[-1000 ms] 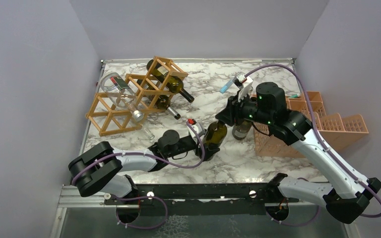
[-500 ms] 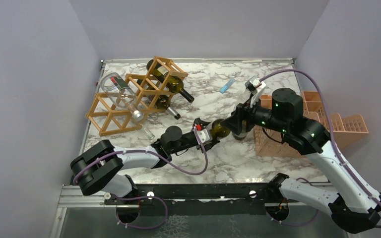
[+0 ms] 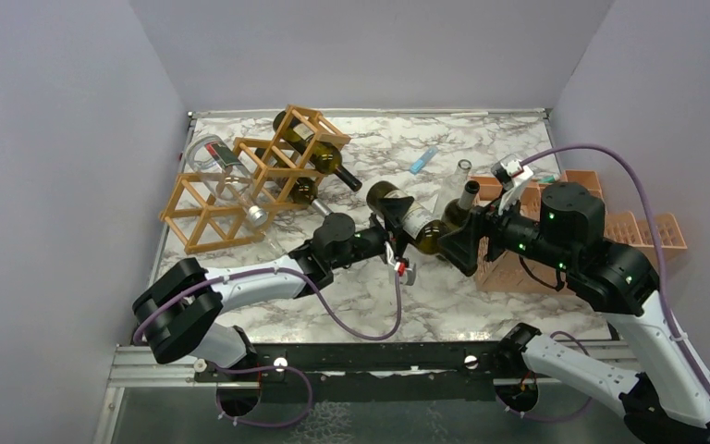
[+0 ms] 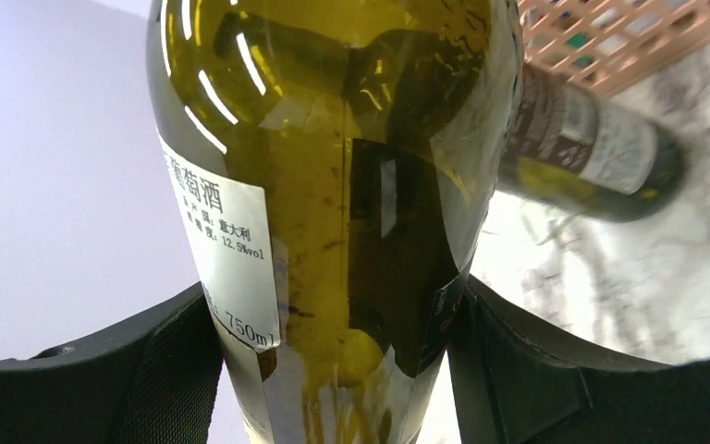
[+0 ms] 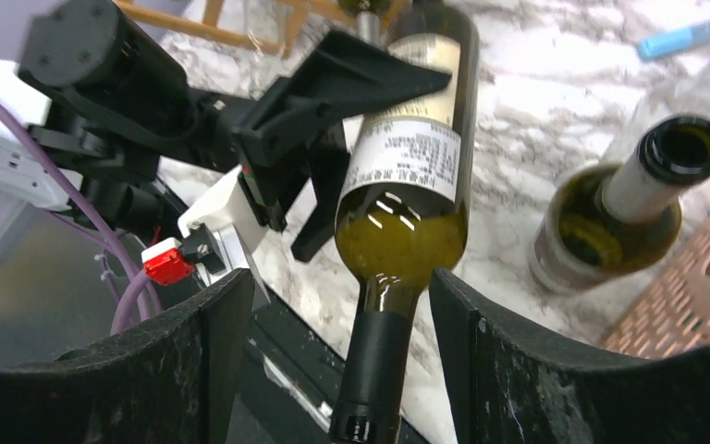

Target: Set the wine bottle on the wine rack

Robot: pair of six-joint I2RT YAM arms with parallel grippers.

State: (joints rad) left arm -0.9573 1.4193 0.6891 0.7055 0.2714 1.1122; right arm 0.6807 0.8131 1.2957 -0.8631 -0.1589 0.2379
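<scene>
wine bottle (image 5: 407,166) in left gripper (image 4: 333,365)

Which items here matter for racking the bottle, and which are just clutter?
Job: green glass wine bottle with white label, clamped in left gripper; right gripper, open beside its neck; light-brown wooden lattice wine rack.
Lying about: salmon-pink plastic gridded crate; upright open green bottle beside it; blue pen-like stick; bottles already racked.

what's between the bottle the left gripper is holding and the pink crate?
An uncorked green bottle stands between the held wine bottle and the pink crate, close to the crate. Right wrist view shows it best.
</scene>
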